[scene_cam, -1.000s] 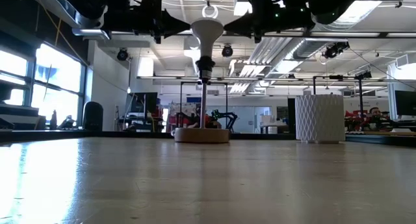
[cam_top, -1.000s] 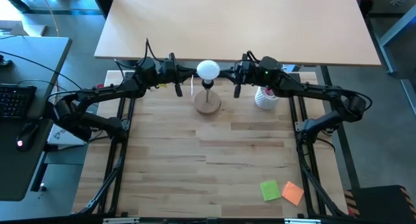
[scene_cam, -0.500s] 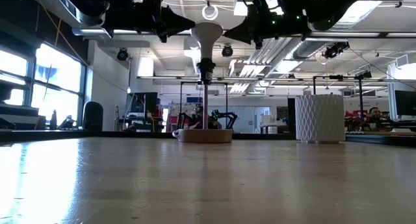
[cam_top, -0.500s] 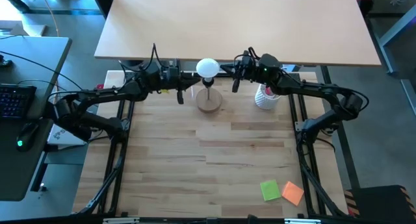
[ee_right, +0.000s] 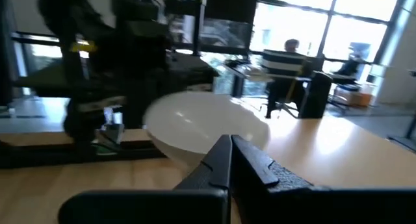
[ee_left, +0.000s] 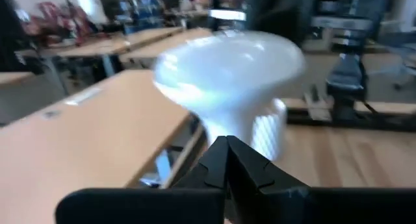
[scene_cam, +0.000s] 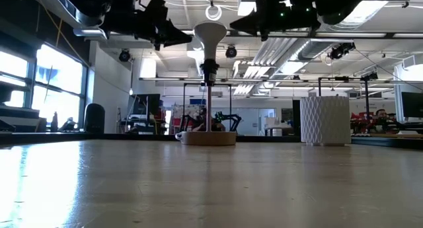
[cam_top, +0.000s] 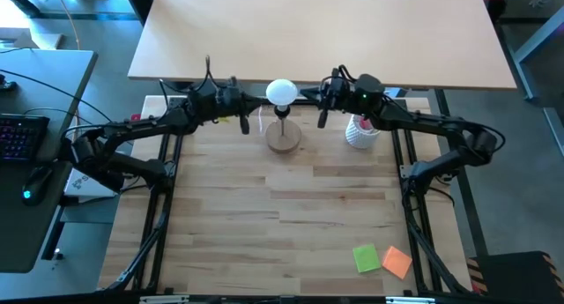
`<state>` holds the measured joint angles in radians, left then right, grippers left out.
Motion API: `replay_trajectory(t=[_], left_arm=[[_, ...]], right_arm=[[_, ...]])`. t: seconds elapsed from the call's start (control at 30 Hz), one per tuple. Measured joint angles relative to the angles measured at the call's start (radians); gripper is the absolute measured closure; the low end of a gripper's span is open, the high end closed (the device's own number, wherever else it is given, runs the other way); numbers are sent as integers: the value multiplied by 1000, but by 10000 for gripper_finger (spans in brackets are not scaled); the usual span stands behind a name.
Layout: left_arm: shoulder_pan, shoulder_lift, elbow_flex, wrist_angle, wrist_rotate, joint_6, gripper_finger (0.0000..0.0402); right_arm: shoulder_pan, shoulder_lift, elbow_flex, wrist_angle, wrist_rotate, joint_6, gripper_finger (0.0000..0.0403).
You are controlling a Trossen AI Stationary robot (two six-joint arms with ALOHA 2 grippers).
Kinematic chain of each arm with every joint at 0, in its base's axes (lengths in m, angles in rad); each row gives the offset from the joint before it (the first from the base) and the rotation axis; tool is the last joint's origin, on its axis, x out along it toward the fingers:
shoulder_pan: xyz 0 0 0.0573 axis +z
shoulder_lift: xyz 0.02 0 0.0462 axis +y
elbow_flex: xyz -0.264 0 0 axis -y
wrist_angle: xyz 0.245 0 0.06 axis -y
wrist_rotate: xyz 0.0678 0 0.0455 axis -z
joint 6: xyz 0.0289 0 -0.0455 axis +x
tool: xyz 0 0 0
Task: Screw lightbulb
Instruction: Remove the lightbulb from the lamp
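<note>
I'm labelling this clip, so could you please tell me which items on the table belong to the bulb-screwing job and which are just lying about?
Belonging to the job:
lightbulb, seated atop the lamp
wooden lamp base
left gripper and right gripper, flanking the bulb

Just lying about:
white cup
green sticky note
orange sticky note

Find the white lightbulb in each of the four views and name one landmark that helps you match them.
High view: lightbulb top centre, between both grippers.
Low view: lightbulb top centre, on the lamp stem.
Left wrist view: lightbulb fills the centre.
Right wrist view: lightbulb centre.
Shared landmark: ribbed white cup.
</note>
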<state>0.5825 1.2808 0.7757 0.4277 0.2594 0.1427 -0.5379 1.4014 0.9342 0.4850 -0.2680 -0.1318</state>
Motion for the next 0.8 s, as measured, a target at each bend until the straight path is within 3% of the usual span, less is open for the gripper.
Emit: replay_trajectory(t=[0.3, 0.57, 0.8], left_arm=[[41, 23, 0, 155, 74, -41, 401], [15, 66, 0, 204, 109, -63, 401], [-35, 68, 0, 207, 129, -60, 401]], right_arm=[[42, 17, 0, -6, -57, 19, 403], [27, 49, 0, 33, -5, 28, 403], [21, 54, -1, 28, 124, 45, 403]])
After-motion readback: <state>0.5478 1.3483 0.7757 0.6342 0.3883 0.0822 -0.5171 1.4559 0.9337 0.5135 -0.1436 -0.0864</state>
